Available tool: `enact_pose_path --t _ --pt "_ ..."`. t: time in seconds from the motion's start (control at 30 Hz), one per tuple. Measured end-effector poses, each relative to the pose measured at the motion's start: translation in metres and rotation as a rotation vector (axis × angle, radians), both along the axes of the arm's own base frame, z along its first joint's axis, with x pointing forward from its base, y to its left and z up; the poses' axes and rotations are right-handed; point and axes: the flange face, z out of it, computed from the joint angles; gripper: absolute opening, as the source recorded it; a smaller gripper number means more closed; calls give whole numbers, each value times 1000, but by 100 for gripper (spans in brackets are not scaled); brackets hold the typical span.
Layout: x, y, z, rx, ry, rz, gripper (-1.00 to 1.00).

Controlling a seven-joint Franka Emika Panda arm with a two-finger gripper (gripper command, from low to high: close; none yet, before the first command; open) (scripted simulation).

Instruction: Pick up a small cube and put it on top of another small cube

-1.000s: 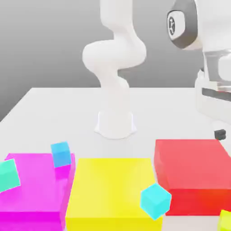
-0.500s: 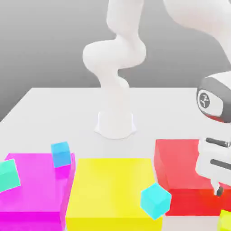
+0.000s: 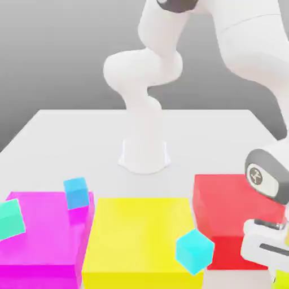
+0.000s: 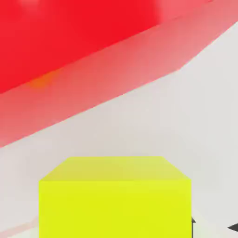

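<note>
Three big flat blocks sit along the near edge of my white worktop (image 3: 68,135): magenta block (image 3: 42,237) on the exterior view's left, yellow block (image 3: 138,240) in the middle, red block (image 3: 228,217) on the exterior view's right. Teal-green cube (image 3: 11,219) rests tilted on the magenta block's left part. Cyan cube (image 3: 75,192) sits at that block's far right corner. A second, paler cyan cube (image 3: 195,251) is tilted at the yellow block's near right corner, in the gap before the red one. Arm base (image 3: 144,152) stands mid-worktop, farther back.

My arm's hand (image 3: 265,237) is low at the near right corner, in front of the red block. A sliver of lime (image 3: 280,279) shows just beneath it at the exterior view's bottom edge.

From the hand view, the small cube (image 4: 115,197) is lime, close up, square-on, resting on the white worktop near the red block's (image 4: 69,42) side but apart from it. Claw spread: I cannot tell.
</note>
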Motion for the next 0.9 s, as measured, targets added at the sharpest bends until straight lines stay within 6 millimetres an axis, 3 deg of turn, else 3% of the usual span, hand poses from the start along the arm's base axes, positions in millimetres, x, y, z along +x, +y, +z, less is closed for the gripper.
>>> enact_pose_path --t 0.03,0.1,0.23,0.4,0.5,0.57,0.63,0.7,0.77,0.8,0.9 --pt "4 -3 16 2 -9 -9 -100" --pt "38 -28 55 13 -79 -79 -100" --pt "66 -128 94 -15 -113 -188 -100" --pt "62 -253 126 -45 -111 -312 -100" --pt "41 -328 142 -55 -102 -392 -100" --pt "17 -393 151 -57 -91 -476 -100" --pt "-24 -476 155 -48 -64 -589 -100" --pt "-77 -557 141 -21 -24 -679 -100" --pt "-92 -571 113 -5 -6 -670 -100" --pt "-94 -571 104 -3 -3 -663 100" --pt "-94 -571 104 -3 -3 -663 100"
